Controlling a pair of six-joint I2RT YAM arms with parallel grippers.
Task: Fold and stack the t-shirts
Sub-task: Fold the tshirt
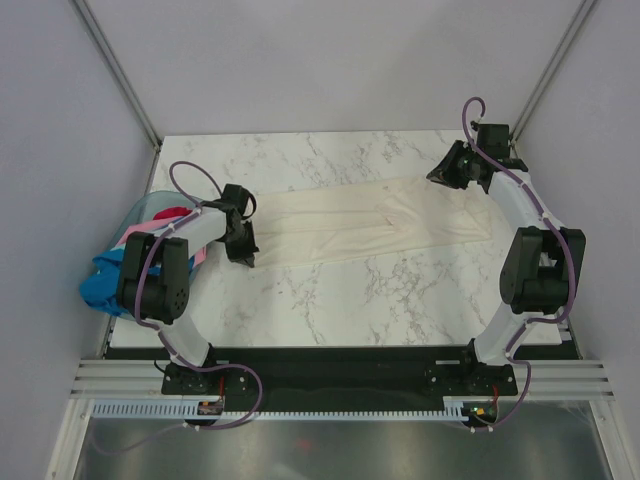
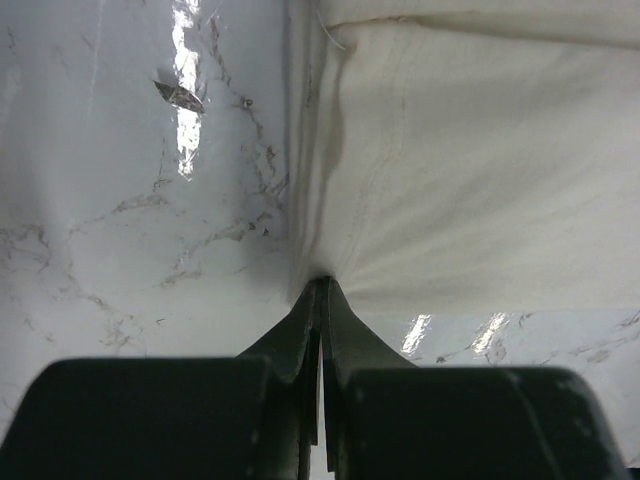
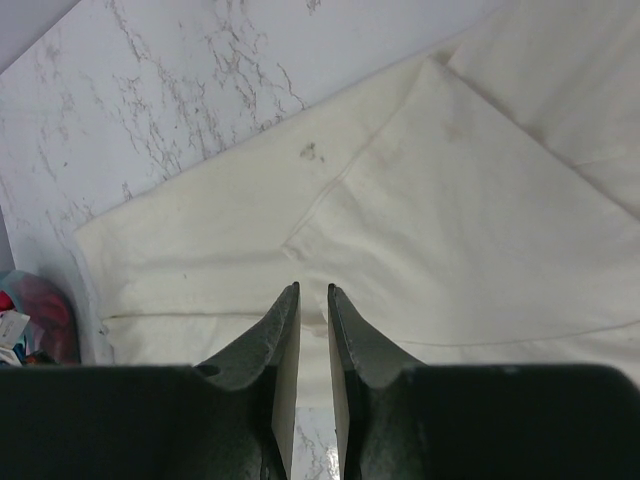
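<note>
At the bottom of the overhead view both arm bases sit on a black strip at the near edge of the marble surface (image 1: 350, 290). Up the left edge, a blue shirt (image 1: 100, 285) hangs bunched over the side of the surface, and just beyond it a pale blue basket (image 1: 145, 208) holds a pink shirt (image 1: 133, 233) and a bit of red shirt (image 1: 168, 213). The left arm bends inward from there, and the left gripper (image 1: 246, 258) comes down at the left end of the cream shirt (image 1: 370, 228). In its wrist view the left gripper (image 2: 322, 288) has its jaws pressed together on the shirt's edge, with creases fanning out from the pinch; the cloth (image 2: 480, 170) fills the right and upper part of that frame and bare marble (image 2: 110, 220) the left. The cream shirt lies as a long band across the middle of the surface, running from left of centre toward the right and tilting slightly upward in the frame. At its far right end, in the upper right of the overhead view, the right gripper (image 1: 440, 175) is at the shirt's upper corner. Its wrist view shows the right gripper (image 3: 310, 292) with jaws parted by a narrow gap and nothing between them, over flat layered cloth (image 3: 450, 230) with a folded corner just ahead of the tips.
</note>
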